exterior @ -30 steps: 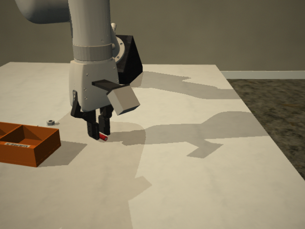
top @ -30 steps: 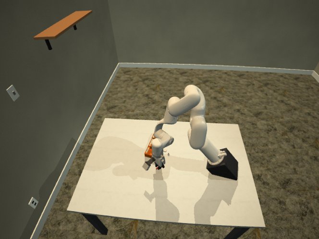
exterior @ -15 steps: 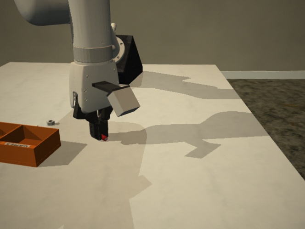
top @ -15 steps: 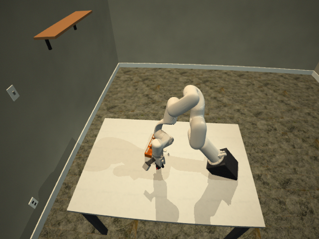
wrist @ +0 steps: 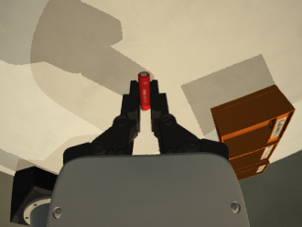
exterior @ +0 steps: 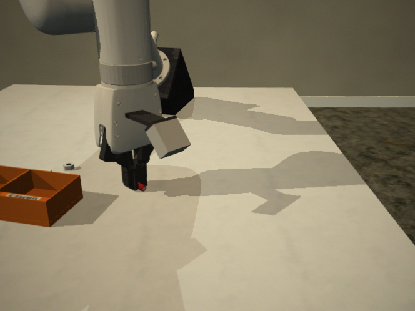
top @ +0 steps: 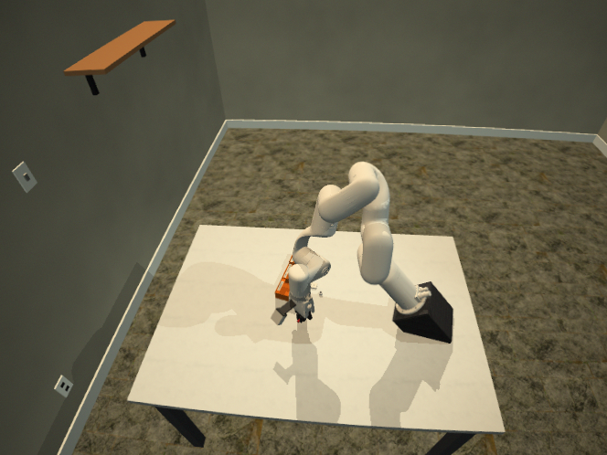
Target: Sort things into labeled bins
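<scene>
In the top view, the gripper [top: 304,318] [exterior: 136,183] [wrist: 145,91] is low over the middle of the desk [top: 220,367] [exterior: 301,234] [wrist: 183,37], a little nearer the left edge than the right. Its fingers pinch the red battery [top: 299,321] [exterior: 142,187] [wrist: 144,93], which is at or just above the desktop. The orange bins [top: 282,294] [exterior: 65,203] [wrist: 247,114] stand in a row beside the gripper, a little left of the desk's middle. The nut [top: 320,293] [exterior: 68,166] lies between bins and base [top: 443,318] [exterior: 184,87] [wrist: 27,185], which stands near the right edge.
</scene>
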